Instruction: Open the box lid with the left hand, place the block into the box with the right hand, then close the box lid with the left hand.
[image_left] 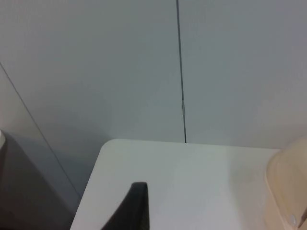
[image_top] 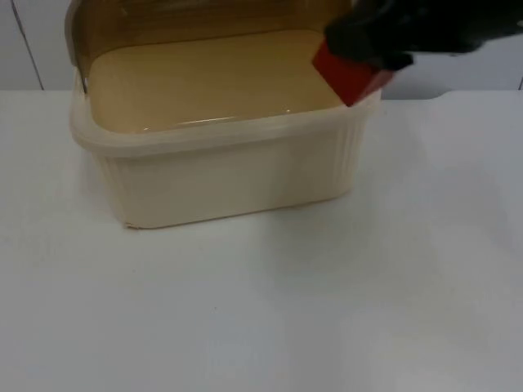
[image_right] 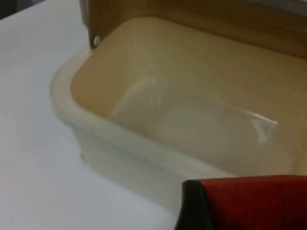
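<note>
Lid (image_top: 204,20) standing open. Right gripper (image_top: 359,61), fingers clamped on the red block (image_top: 347,77), hovering over the box's (image_top: 221,175) right rim — placing and closing remaining. Left gripper (image_left: 132,211) waiting left of the box; finger opening unreadable.

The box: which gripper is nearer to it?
Right. The right gripper holds the red block over the box rim; the left gripper is off beside it.

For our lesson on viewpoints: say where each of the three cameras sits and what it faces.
Top view: fixed above, looking down and forward at the open box; the right tool holds the red block over its rim.
Left wrist view: faces table and wall; one fingertip.
Right wrist view: looks into the box; block.
Shared: box and block.
</note>
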Robot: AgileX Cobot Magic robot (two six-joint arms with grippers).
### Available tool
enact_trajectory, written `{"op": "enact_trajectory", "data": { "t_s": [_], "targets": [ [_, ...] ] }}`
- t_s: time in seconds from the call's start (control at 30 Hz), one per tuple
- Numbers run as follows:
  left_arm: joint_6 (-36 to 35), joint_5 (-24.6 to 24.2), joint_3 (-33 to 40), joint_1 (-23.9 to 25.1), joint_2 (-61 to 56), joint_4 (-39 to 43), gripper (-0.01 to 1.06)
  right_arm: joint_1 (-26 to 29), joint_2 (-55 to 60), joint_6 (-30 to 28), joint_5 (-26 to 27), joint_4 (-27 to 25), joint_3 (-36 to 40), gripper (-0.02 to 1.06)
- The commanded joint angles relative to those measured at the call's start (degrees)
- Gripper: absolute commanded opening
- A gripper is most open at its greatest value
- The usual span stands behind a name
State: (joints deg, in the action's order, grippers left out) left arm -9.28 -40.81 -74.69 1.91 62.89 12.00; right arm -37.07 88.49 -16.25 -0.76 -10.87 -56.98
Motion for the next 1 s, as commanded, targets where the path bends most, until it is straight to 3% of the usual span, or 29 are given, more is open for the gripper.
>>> {"op": "enact_trajectory", "data": {
  "t_s": [0.0, 0.17, 0.37, 0.43, 0.7, 0.87, 0.97],
  "targets": [
    [0.06, 0.85, 0.13, 0.12, 0.10, 0.67, 1.05, -0.31, 3.67, -1.11, 2.91, 0.27, -3.65, 0.00],
    [0.06, 0.85, 0.13, 0.12, 0.10, 0.67, 1.05, -0.31, 13.85, -1.64, 7.11, 0.27, -11.49, 0.00],
    [0.06, 1.10, 0.13, 0.12, 0.10, 0.81, 1.05, -0.31, 20.94, -1.64, 10.94, -0.25, -15.10, 0.00],
    [0.06, 1.10, 0.13, 0.12, 0.10, 0.81, 1.05, -0.18, 23.32, -1.64, 14.82, -2.48, -15.68, 0.00],
    [0.06, 0.87, 0.13, 0.12, 0.10, 0.80, 1.05, -0.04, 27.24, -2.64, 22.26, -7.43, -16.17, 0.00],
    [0.06, 0.77, 0.13, 0.12, 0.10, 0.80, 1.05, -0.04, 29.32, -7.88, 23.67, -14.16, -17.31, 0.00],
    [0.06, 0.66, 0.13, 0.12, 0.10, 0.91, 1.05, -0.04, 30.68, -8.04, 24.58, -14.15, -18.08, 0.02]
  ]
}}
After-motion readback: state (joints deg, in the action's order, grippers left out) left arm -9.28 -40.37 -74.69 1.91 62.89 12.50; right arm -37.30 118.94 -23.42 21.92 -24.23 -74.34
